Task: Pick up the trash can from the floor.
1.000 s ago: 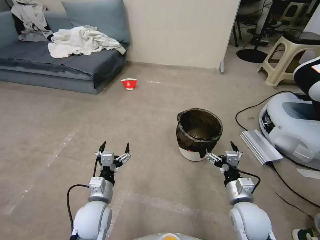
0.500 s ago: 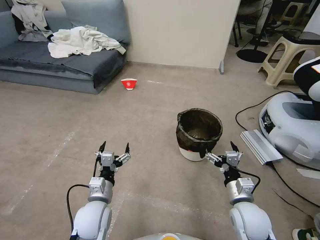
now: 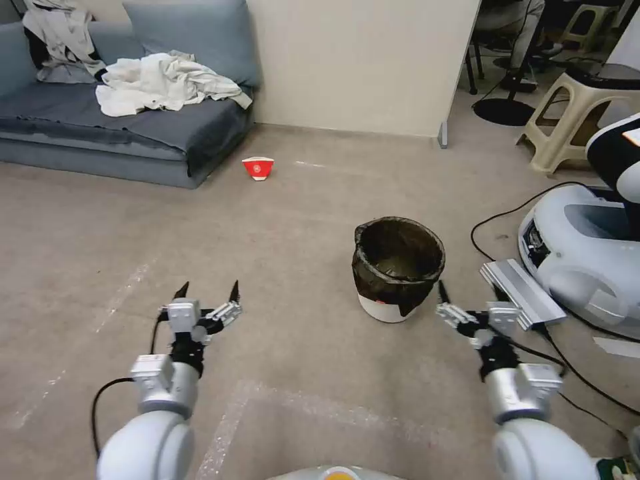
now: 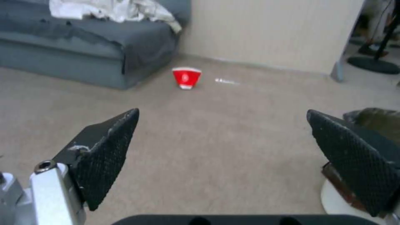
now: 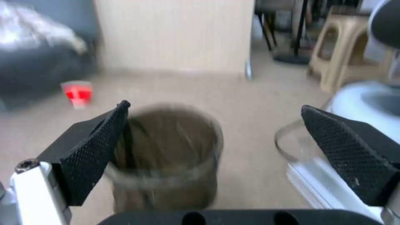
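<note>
Trash can (image 3: pixel 398 267) upright on floor (image 3: pixel 287 227). Right gripper (image 3: pixel 469 292) just beside, spread, empty. Left gripper (image 3: pixel 207 291) well apart, spread.

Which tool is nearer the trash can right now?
Right. The right tool, open, sits just beside the trash can on its right, not touching. The left tool, open, hovers well off to the can's left.

Trash can (image 3: pixel 398 267) on floor (image 3: pixel 280 227) (right-centre)

A red-and-white paper cup (image 3: pixel 258 168) stands near a grey sofa (image 3: pixel 100 127) strewn with pale clothes (image 3: pixel 163 81).
</note>
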Motion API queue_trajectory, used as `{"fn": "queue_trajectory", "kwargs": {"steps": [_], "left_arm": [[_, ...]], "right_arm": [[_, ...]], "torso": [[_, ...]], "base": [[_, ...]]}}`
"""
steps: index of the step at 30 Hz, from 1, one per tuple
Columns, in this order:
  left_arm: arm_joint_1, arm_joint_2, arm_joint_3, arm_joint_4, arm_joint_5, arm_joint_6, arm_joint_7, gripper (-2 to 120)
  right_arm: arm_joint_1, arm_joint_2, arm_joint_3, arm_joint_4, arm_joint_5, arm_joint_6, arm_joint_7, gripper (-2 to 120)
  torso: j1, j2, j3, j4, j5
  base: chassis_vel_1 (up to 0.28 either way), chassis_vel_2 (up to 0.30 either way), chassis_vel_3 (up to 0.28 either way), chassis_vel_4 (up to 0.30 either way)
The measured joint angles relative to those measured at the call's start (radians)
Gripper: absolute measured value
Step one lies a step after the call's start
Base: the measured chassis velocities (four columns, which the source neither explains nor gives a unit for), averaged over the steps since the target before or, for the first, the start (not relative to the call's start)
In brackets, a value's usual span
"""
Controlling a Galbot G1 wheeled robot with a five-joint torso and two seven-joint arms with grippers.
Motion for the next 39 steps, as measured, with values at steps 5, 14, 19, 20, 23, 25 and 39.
{"fn": "queue_trajectory", "kwargs": {"steps": [5,14,19,20,23,25,39], "left_arm": [[0.024,0.005,-0.005,0.010,-0.007,-0.066,0.022,100],[0.022,0.000,-0.012,0.023,0.000,-0.070,0.032,100],[0.018,-0.005,-0.012,0.027,0.002,-0.068,0.032,100],[0.018,-0.005,-0.012,0.028,0.002,-0.068,0.032,100],[0.016,-0.005,-0.012,0.029,0.002,-0.067,0.032,100],[0.016,-0.006,-0.012,0.029,0.003,-0.066,0.032,100],[0.016,-0.005,-0.015,0.030,0.004,-0.064,0.032,100]], "right_arm": [[0.001,-0.010,0.003,-0.020,0.028,0.056,-0.011,100],[0.004,-0.020,0.001,-0.035,0.032,0.069,-0.016,100],[0.004,-0.021,0.000,-0.037,0.031,0.070,-0.021,100],[0.004,-0.021,0.000,-0.037,0.031,0.071,-0.021,100],[0.003,-0.020,0.000,-0.037,0.030,0.073,-0.022,100],[0.002,-0.020,0.000,-0.037,0.029,0.076,-0.022,100],[-0.001,-0.014,0.000,-0.038,0.025,0.080,-0.025,100]], "torso": [[0.000,0.000,0.000,0.0007,-0.0003],[0.000,0.000,0.000,0.0004,-0.0003],[0.000,0.000,0.000,0.0005,-0.0003],[0.000,0.000,0.000,0.0005,-0.0003],[0.000,0.000,0.000,0.0005,-0.0003],[0.000,0.000,0.000,0.0005,-0.0003],[0.000,0.000,0.000,0.0004,-0.0003]], "base": [[0.000,0.000,0.000,0.000],[0.000,0.000,0.000,0.000],[0.000,0.000,0.000,0.000],[0.000,0.000,0.000,0.000],[0.000,0.000,0.000,0.000],[0.000,0.000,0.000,0.000],[-0.072,-0.075,-0.071,-0.071]]}}
